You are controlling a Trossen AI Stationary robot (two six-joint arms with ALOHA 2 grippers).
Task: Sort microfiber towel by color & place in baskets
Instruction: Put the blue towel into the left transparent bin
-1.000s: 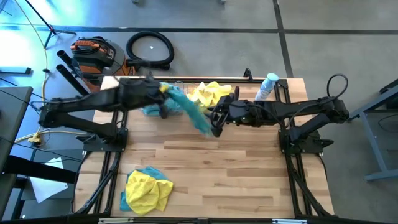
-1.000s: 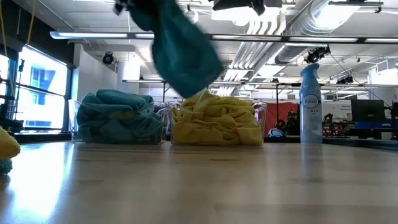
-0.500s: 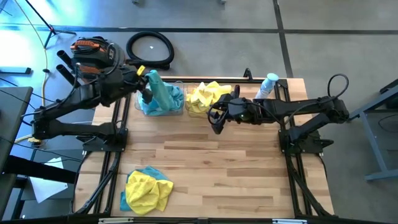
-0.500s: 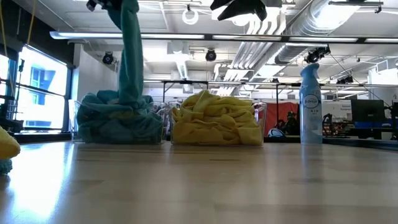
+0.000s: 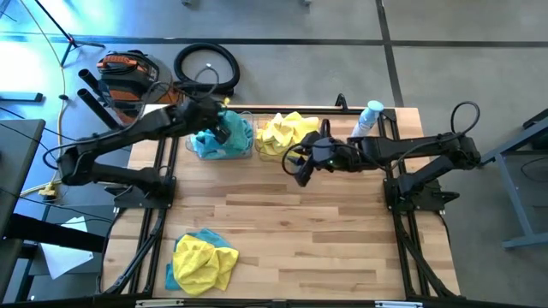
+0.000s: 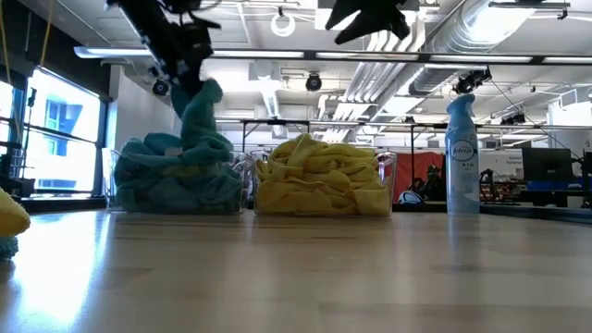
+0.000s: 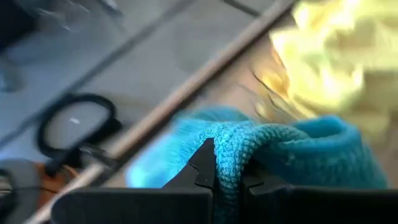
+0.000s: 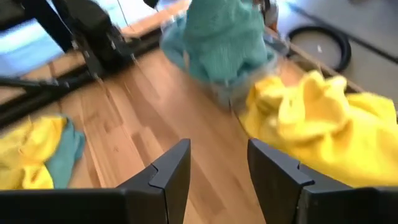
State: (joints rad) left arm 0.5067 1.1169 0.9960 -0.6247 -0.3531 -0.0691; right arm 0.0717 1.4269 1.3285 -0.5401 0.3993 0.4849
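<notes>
Two clear baskets sit side by side at the plank worktop's (image 5: pixel 325 231) far edge from above: the blue basket (image 5: pixel 216 147) heaped with teal towels, the yellow basket (image 5: pixel 272 142) with yellow ones. Low view: the left gripper (image 6: pixel 185 65) holds a teal towel (image 6: pixel 202 116) above the blue pile. Left wrist: fingers (image 7: pixel 205 165) pinch looped terry cloth. Right wrist: the right gripper (image 8: pixel 217 165) hangs open; loose towels (image 8: pixel 37 149) lie beyond.
</notes>
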